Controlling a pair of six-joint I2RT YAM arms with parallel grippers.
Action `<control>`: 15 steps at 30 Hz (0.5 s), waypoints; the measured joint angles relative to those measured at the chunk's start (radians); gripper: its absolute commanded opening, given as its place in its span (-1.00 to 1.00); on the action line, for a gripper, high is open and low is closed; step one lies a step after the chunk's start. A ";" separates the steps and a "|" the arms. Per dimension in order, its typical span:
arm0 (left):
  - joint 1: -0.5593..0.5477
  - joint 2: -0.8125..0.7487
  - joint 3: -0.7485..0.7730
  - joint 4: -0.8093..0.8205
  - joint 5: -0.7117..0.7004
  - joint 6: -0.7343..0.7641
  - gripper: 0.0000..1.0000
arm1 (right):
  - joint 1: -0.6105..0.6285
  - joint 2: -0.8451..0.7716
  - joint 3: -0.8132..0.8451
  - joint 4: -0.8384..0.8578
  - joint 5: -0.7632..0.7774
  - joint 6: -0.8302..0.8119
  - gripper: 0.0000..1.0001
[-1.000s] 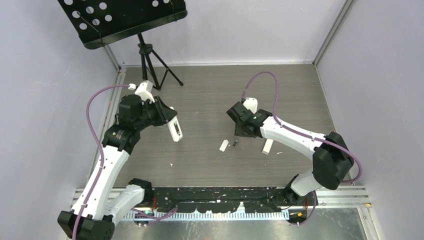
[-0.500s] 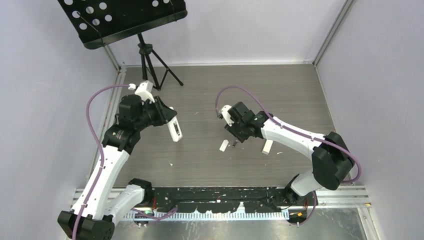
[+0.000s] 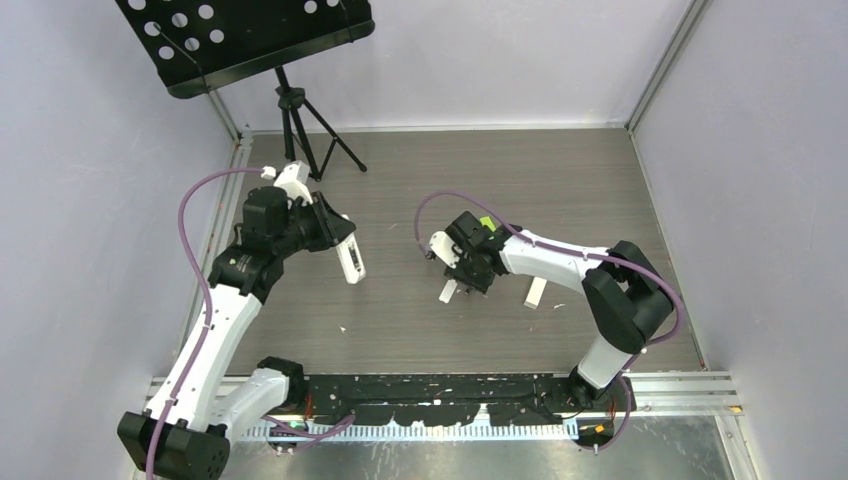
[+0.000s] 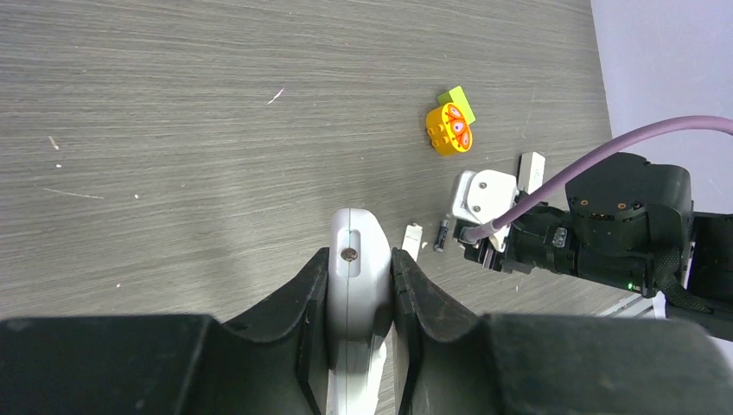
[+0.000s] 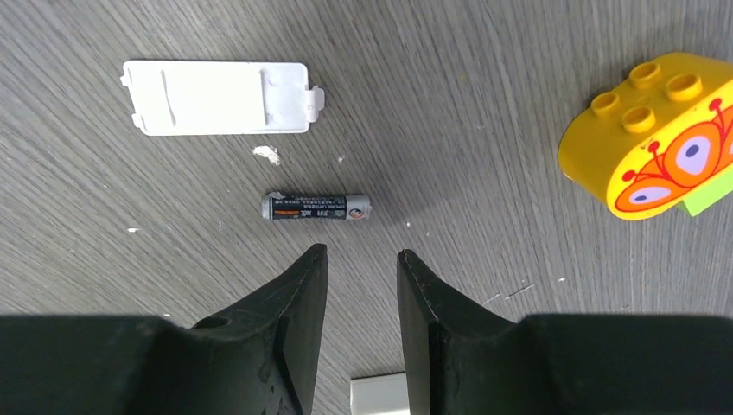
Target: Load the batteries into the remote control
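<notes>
Your bench (image 3: 450,180) shows no change, same loose parts mid-surface. The right arm (image 3: 560,265) is the thing that moved: over the last 1 s it turned its wrist and lowered the claw. The right claw (image 5: 361,259) now hangs straight over the parts instead of behind them. That claw is part-open with nothing between the jaws, its tips just short of the battery.

The left arm (image 3: 230,290) has barely shifted. The left claw (image 4: 360,281) is clamped on the white remote (image 4: 350,238), held up off the bench, well apart to the left. You can't see its compartment from here.

The orange-yellow toy (image 5: 648,138) sits off to one side with the green block (image 4: 457,97) touching it; neither is in the way. The white battery cover (image 5: 216,97) lies flat just beyond the battery, not touching it.

Only 1 battery (image 5: 315,207) is visible, flat on the bench just beyond the jaw gap.

So this looks like the approach for the pick, with nothing loaded yet. Note that the battery lies lengthwise along the closing direction and looks longer than the gap. You'd likely need a wrist turn or wider jaws before descending.
</notes>
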 measured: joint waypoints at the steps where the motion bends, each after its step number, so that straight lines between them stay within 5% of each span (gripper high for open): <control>1: 0.000 0.002 0.000 0.000 0.002 0.000 -1.00 | 0.000 0.002 0.000 0.002 -0.005 -0.006 -0.19; 15: 0.000 0.004 0.000 0.000 0.005 0.001 -1.00 | 0.028 0.049 0.003 0.037 -0.029 -0.040 -0.03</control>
